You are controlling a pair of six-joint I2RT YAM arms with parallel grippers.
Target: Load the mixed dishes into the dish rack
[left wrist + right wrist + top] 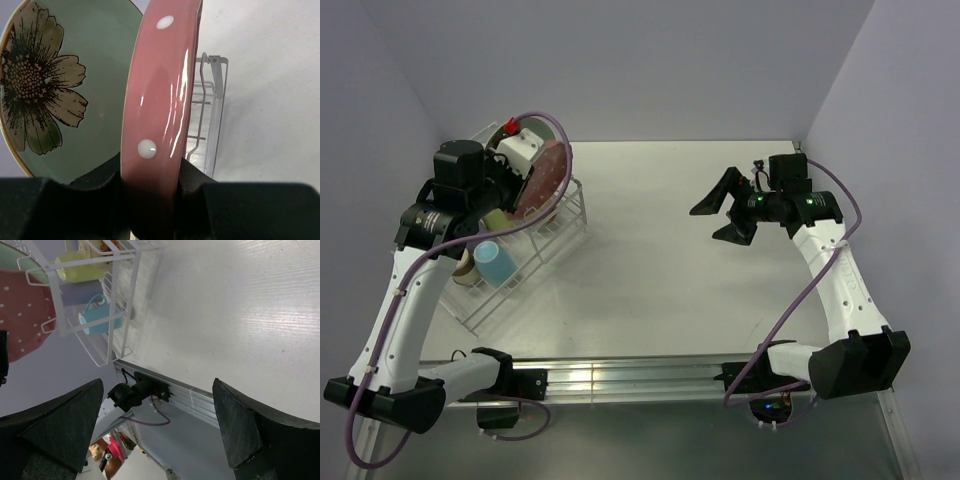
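Note:
My left gripper [150,181] is shut on the rim of the pink white-dotted plate [160,95], which it holds on edge over the raised tier of the white dish rack [552,238]. Close behind it the mint-green flower plate [75,75] stands upright. In the right wrist view the rack [117,305] holds a yellow mug [80,267], a lavender cup [80,292] and a light blue mug [102,320]. My right gripper [706,224] hangs open and empty over the table's right half, well away from the rack.
The rack stands at the table's left, close to the left wall. A metal rail [620,378] runs along the near edge between the arm bases. White tabletop [660,270] lies between the rack and the right arm.

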